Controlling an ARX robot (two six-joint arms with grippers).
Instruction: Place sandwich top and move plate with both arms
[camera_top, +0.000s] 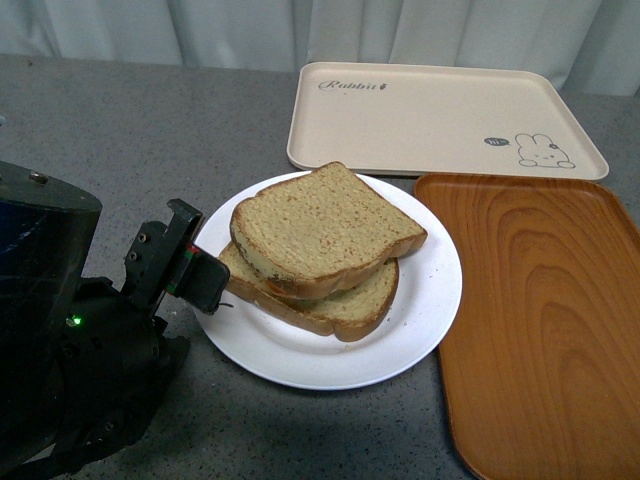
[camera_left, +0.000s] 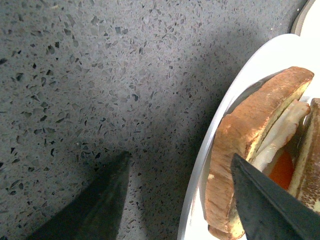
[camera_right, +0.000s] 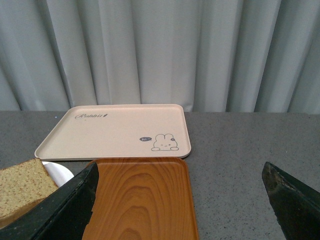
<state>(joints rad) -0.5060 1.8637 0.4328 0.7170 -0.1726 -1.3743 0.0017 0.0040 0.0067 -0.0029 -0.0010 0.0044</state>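
The sandwich top (camera_top: 320, 225), a plain tan slice, lies on the lower slice (camera_top: 350, 305) on the white plate (camera_top: 430, 300). My left gripper (camera_top: 195, 270) is open at the plate's left rim. In the left wrist view the left gripper (camera_left: 180, 157) has its jaws either side of the plate rim (camera_left: 210, 145), one finger over the table and one finger (camera_left: 260, 200) in front of the sandwich (camera_left: 240, 145), where egg shows between the slices. My right gripper (camera_right: 180, 167) is open and empty above the wooden tray; it is out of the front view. The bread (camera_right: 22, 187) shows at that view's edge.
The beige rabbit-print tray (camera_top: 440, 115) lies behind the plate. The orange-brown wooden tray (camera_top: 540, 300) lies right of the plate, almost touching it. Both trays also show in the right wrist view, the rabbit tray (camera_right: 115, 130) and the wooden tray (camera_right: 140, 200). A grey curtain (camera_right: 160, 50) closes the back. The table (camera_top: 130, 130) is grey speckled stone.
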